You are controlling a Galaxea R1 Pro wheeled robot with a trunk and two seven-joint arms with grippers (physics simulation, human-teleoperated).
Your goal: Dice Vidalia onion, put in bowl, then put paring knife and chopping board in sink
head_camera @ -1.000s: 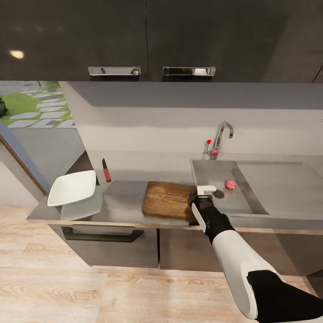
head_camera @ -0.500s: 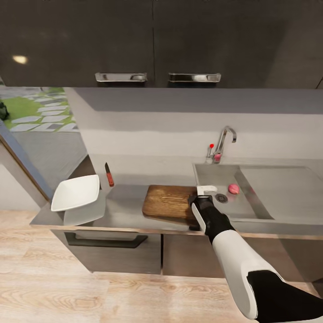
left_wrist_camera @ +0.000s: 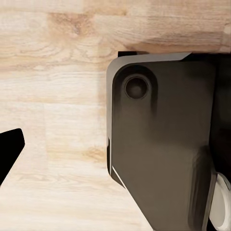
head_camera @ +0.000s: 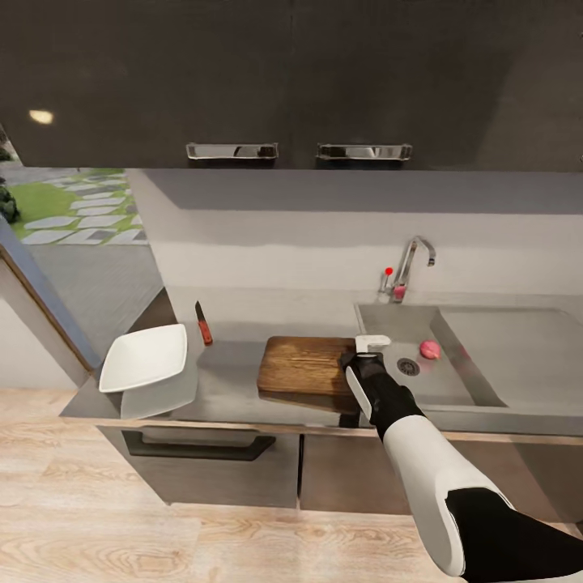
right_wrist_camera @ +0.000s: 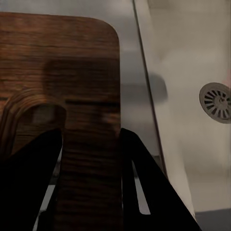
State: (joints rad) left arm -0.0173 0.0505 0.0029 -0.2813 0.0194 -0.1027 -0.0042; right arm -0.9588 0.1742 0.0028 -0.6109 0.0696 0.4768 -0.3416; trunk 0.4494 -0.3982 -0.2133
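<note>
Onion (head_camera: 430,349): in sink (head_camera: 474,389) beside drain, small, round, firm; likely rolls, so pinch across middle. Board (head_camera: 306,365): flat on worktop (head_camera: 219,380), long axis along worktop edge, rigid; take by edge. Knife (head_camera: 203,323): blade pointing toward wall. My right gripper (right_wrist_camera: 91,159): gripping board end by sink.

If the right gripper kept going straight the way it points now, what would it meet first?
The chopping board, already in its grip. In the right wrist view, the right gripper has its fingers gripping the board's end, and the board's wood fills the gap between them. The sink lies beside that line.
</note>
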